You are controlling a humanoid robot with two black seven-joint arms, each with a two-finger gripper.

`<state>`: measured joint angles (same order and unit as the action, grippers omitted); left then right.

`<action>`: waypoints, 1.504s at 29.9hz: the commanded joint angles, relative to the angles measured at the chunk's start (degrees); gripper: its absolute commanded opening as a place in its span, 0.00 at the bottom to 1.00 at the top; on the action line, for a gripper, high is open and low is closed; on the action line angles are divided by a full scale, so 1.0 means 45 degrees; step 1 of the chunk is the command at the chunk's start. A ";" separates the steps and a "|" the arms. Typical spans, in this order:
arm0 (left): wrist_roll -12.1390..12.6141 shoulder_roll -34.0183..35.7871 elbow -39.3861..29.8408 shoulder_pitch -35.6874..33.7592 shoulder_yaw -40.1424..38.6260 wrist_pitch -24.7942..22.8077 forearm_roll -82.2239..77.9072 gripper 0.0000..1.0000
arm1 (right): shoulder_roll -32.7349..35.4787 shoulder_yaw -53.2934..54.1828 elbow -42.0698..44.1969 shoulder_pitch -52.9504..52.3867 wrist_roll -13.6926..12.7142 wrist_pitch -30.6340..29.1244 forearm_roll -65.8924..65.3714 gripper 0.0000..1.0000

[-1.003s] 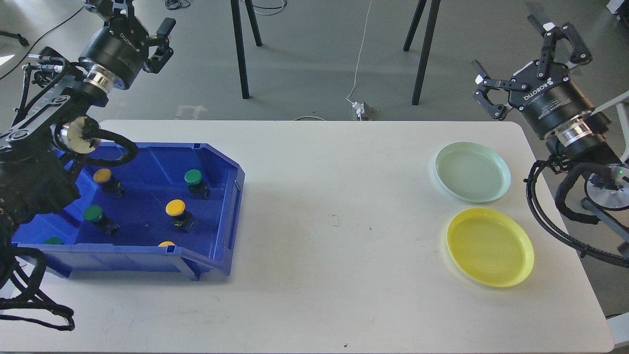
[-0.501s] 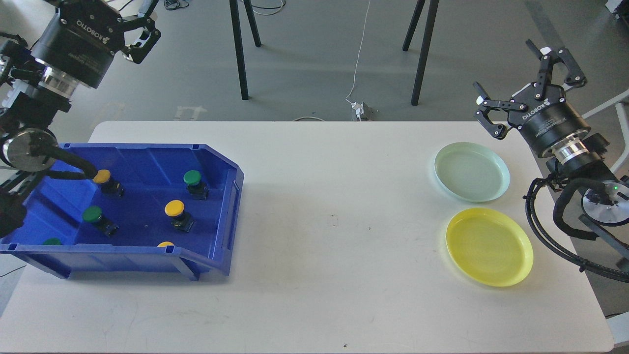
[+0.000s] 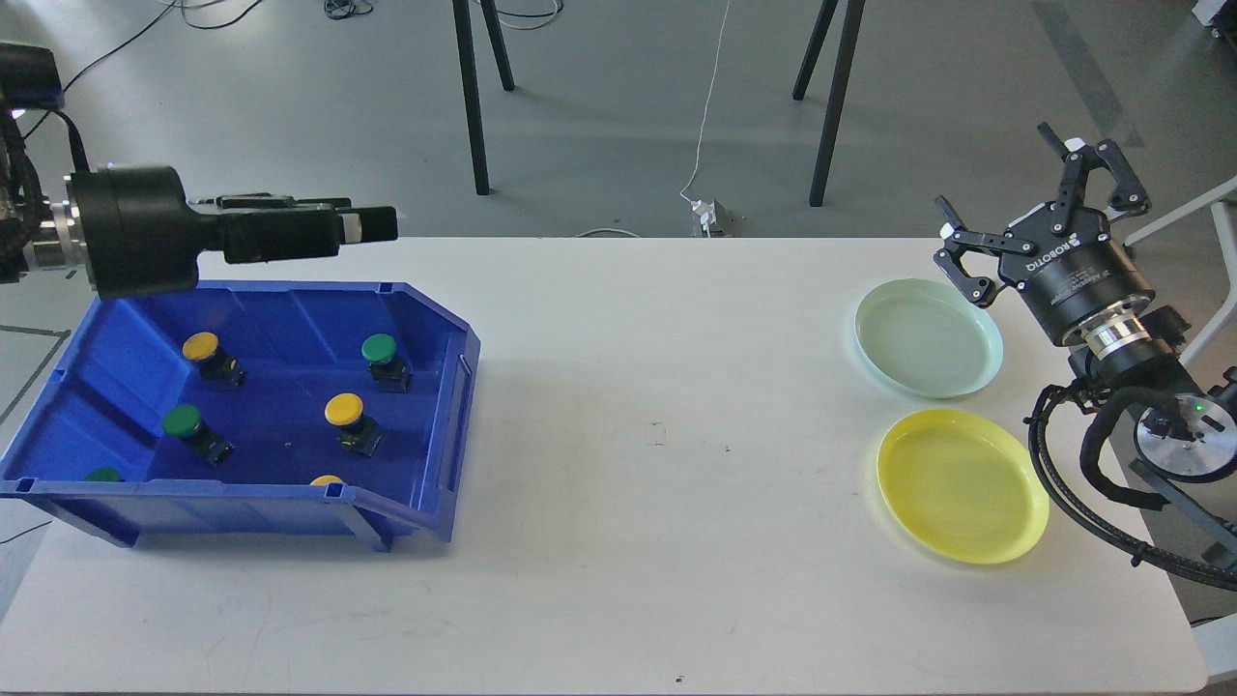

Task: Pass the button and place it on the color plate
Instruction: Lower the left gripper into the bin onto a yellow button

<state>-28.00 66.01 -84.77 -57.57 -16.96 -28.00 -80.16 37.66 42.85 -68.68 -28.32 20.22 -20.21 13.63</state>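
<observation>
Several buttons lie in a blue bin (image 3: 455, 416) at the table's left: yellow ones (image 3: 201, 345) (image 3: 344, 408), green ones (image 3: 380, 348) (image 3: 182, 420), and two more half hidden behind the front wall. A pale green plate (image 3: 929, 337) and a yellow plate (image 3: 963, 485) sit at the right. My left gripper (image 3: 372, 224) points right, level, above the bin's back edge; it is seen side-on, so its fingers overlap. My right gripper (image 3: 995, 169) is open and empty, raised beyond the pale green plate.
The white table (image 3: 657, 522) ends just right of the plates. Black stand legs (image 3: 472, 97) and a white cable with a plug (image 3: 708, 213) are on the floor behind the table.
My left arm has swung round: its gripper went from pointing up at the far left to lying level and pointing right over the bin's back edge. My right gripper shifted slightly down.
</observation>
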 commanded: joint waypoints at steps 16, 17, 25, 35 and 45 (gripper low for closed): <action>0.0000 -0.3320 0.4364 -0.0566 0.3436 0.0000 -0.4393 0.99 | -0.0009 0.0028 0.0536 0.0376 -0.0002 -0.0059 -0.0021 0.99; 0.0000 -0.3476 0.4461 -0.0527 0.3514 0.0000 -0.4568 0.99 | -0.0009 0.0028 0.0555 0.0396 -0.0002 -0.0079 -0.0021 0.99; 0.0000 -0.4375 0.5809 -0.0410 0.3574 0.0000 -0.5311 0.98 | -0.0009 0.0028 0.0653 0.0610 -0.0002 -0.0234 -0.0021 0.99; 0.0000 -0.4512 0.5946 -0.0078 0.3574 0.0000 -0.5390 0.98 | -0.0009 0.0028 0.0848 0.0708 -0.0002 -0.0488 -0.0041 0.99; 0.0000 -0.5000 0.6454 0.0390 0.3574 0.0000 -0.5409 0.97 | 0.0069 0.0028 0.1219 0.1040 -0.0002 -0.0996 -0.0041 0.99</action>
<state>-28.00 43.87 -55.80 -56.84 -0.87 -28.00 -104.43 37.98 43.00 -63.75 -23.89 20.21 -24.22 13.45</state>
